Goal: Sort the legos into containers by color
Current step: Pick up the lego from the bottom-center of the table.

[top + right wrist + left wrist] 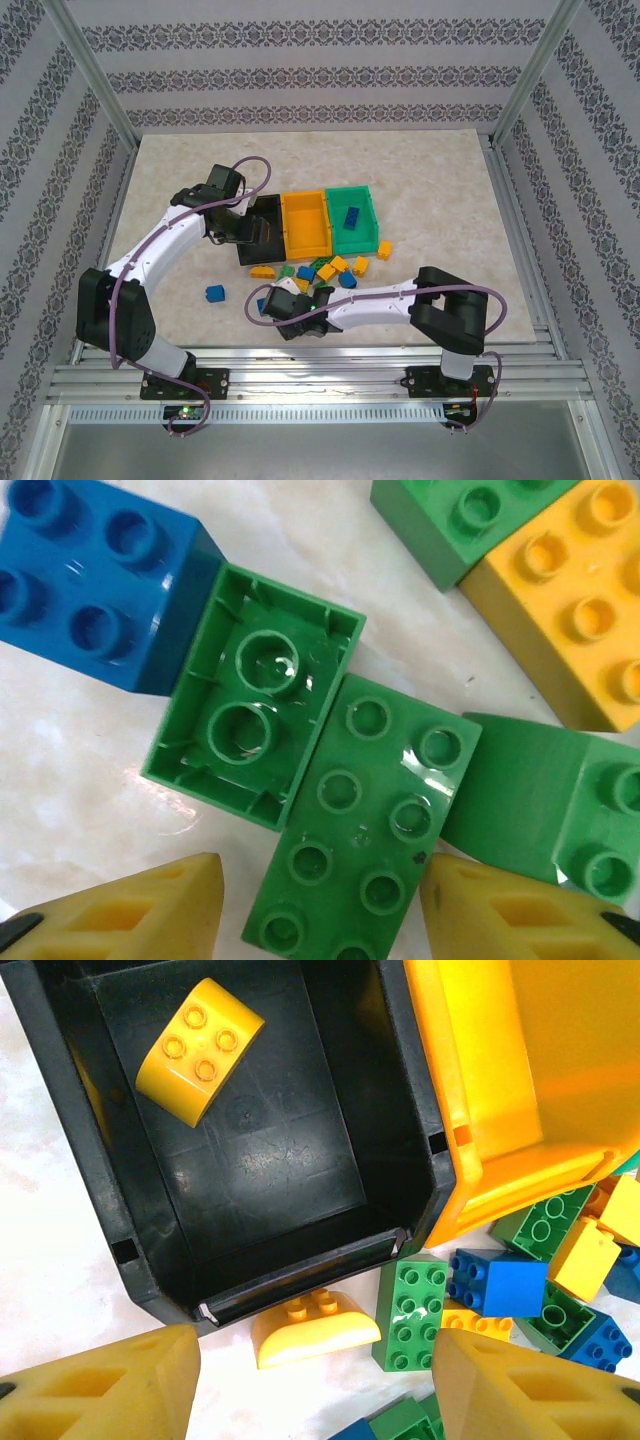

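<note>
Right wrist view looks straight down on a long green brick (365,820), studs up, lying flat on the table (60,780) between the two fingers (120,910) of the right gripper (320,870). Its long axis runs away from the wrist, leaning a little to the right. It crosses the line between the fingers nearly square, so the jaws face its two long sides. The jaws stand apart: bare table shows between the brick and the finger at the picture's left, while the other finger sits just beside the brick's edge, and nothing is clamped yet. An upturned green brick (250,720) touches the long one's far left side, with a blue brick (100,580) beyond it; either could be nudged as the jaws shut. In the top external view this pile lies just in front of the bins, with the green bin (342,240) up and to the right of it, so the right arm is the nearer one for this pick. The left gripper (315,1352) hangs over the near rim of the black bin (60,1160), jaws apart and empty.
</note>
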Robot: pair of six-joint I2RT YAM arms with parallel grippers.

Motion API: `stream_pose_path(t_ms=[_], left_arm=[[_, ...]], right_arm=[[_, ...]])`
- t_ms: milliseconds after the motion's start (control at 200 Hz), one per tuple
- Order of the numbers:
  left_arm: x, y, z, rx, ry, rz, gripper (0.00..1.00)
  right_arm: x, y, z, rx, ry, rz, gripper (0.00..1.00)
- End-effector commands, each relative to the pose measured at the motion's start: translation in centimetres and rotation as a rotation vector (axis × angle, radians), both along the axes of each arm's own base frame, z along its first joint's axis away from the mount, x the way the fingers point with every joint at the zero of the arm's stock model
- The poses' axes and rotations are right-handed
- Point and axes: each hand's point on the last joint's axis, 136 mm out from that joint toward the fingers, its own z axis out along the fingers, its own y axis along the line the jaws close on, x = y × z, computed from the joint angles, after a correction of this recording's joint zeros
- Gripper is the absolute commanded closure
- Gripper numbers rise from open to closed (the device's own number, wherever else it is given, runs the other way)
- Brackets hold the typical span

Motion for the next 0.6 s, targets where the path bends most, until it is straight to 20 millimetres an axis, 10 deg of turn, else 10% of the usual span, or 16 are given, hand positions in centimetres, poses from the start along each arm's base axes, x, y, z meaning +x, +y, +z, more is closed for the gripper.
stream_pose_path(t_ms=[0,300,595], left_arm=[[0.1,0.4,0.5,0.015,-0.033,-0.010,0.37],[0.1,0.3,0.3,0.017,-0.025,-0.014,0.37],[0.2,0.6,0.4,0.028,-0.032,-0.008,0.37]], right_arm=[[0.1,-0.1,-0.9,-0.025,0.023,0.003,0.48],[0.7,-1.4,-0.1,-0.022,-0.009,-0.020,0.72],[4.1,-2.5,7.6,0.134,-0.188,-0.070,0.73]])
